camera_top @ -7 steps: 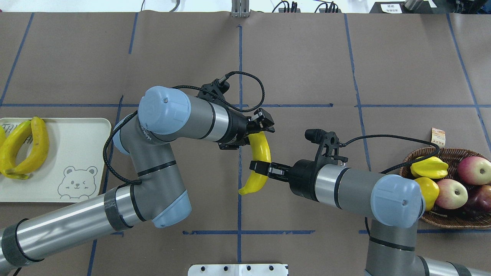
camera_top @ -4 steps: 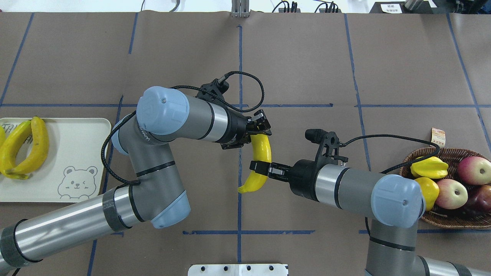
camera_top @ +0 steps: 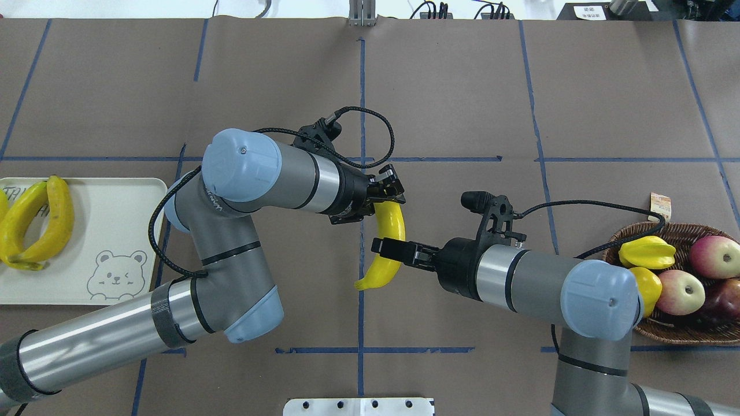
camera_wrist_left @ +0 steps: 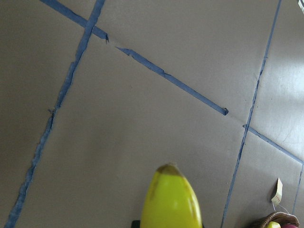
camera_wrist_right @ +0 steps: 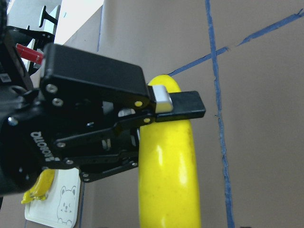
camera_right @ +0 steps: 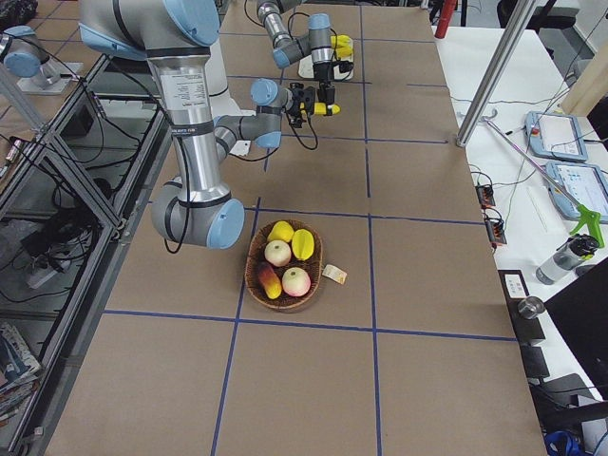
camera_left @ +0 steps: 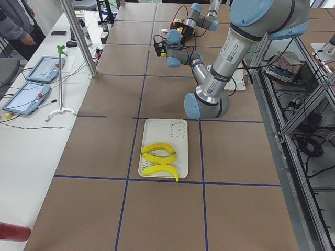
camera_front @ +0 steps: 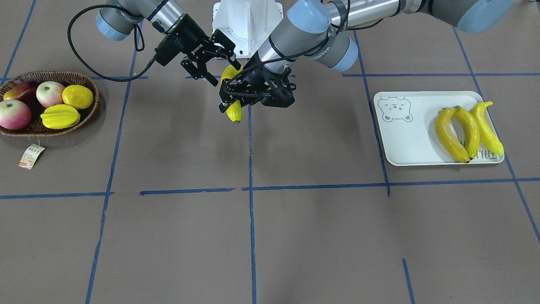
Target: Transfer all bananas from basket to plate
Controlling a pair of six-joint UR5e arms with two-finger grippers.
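Now the left claw [camera_top: 390, 199] is pinching the far end of one banana [camera_top: 392, 225], holding it off the surface [camera_top: 462, 86] over the centre blue tape line [camera_top: 361, 86]; right claw [camera_top: 387, 248] is sitting w/ fingers either side of the banana's mid part, but I cannot tell if it is gripping or slack; three more bananas [camera_front: 464, 131] are lying side by side on the plate [camera_front: 405, 143], at its end away from the bear print, nr the surface's left edge; basket [camera_top: 665, 336] is sitting nr the right edge, holding apples [camera_top: 714, 257], a starfruit [camera_top: 647, 252] & a round yellow fruit [camera_top: 646, 286].
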